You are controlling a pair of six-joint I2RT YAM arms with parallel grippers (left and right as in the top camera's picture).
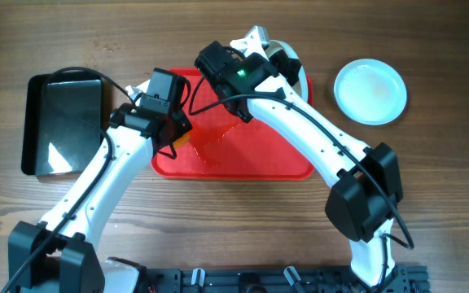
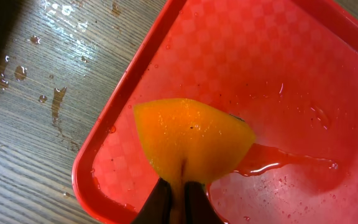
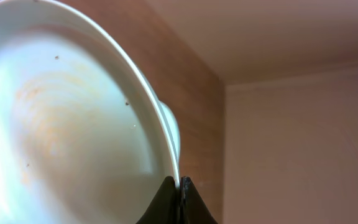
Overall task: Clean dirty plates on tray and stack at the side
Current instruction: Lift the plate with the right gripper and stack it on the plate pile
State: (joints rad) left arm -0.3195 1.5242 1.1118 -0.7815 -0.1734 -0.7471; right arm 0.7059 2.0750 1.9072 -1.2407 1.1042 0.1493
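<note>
The red tray point(image 1: 243, 159) lies mid-table and is wet inside point(image 2: 278, 81). My left gripper point(image 2: 179, 196) is shut on an orange-yellow sponge point(image 2: 191, 140), held over the tray's left corner point(image 1: 179, 137). My right gripper point(image 3: 180, 185) is shut on the rim of a pale plate point(image 3: 67, 124) with faint orange smears, held tilted up on edge. From overhead this plate point(image 1: 290, 62) shows at the tray's far right corner, mostly hidden by the arm. Another pale plate point(image 1: 370, 91) lies flat on the table right of the tray. A third plate is not in view.
A glossy black tray point(image 1: 63, 122) lies on the table left of the red tray. Water drops point(image 2: 55, 102) lie on the wood beside the red tray's left rim. A thin puddle point(image 2: 284, 163) lies in the tray next to the sponge.
</note>
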